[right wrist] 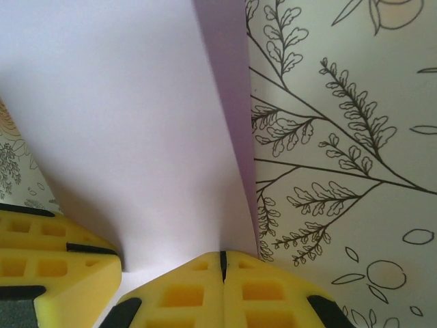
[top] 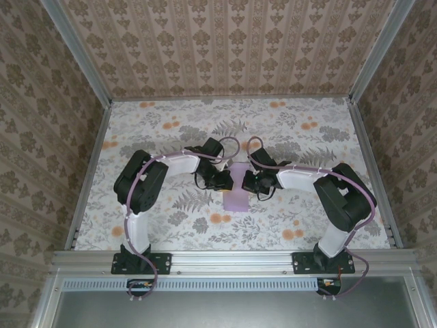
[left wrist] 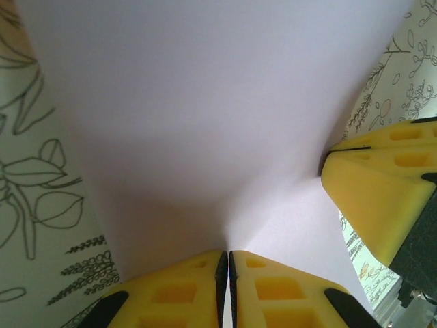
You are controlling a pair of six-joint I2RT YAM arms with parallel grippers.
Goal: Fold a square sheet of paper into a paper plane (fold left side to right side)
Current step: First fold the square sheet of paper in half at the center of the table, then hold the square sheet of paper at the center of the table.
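You have one pale lilac paper plane [top: 238, 194] and one floral-print table [top: 328, 137] to count. There are two black-and-white robot arms, the left arm [top: 140, 186] and the right arm [top: 341, 195], and so two grippers, the left gripper [top: 227, 179] and the right gripper [top: 248, 182]. Each gripper has two yellow blocky fingers [left wrist: 177, 294], which gives you four fingers in all.

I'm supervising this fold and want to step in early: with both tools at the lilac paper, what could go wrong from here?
1. The left tool and right tool both look pinched on the lilac paper, close together: pulling apart could tear or crumple it.
2. The right tool's yellow finger sits right beside the left tool, so a small move might make them collide.
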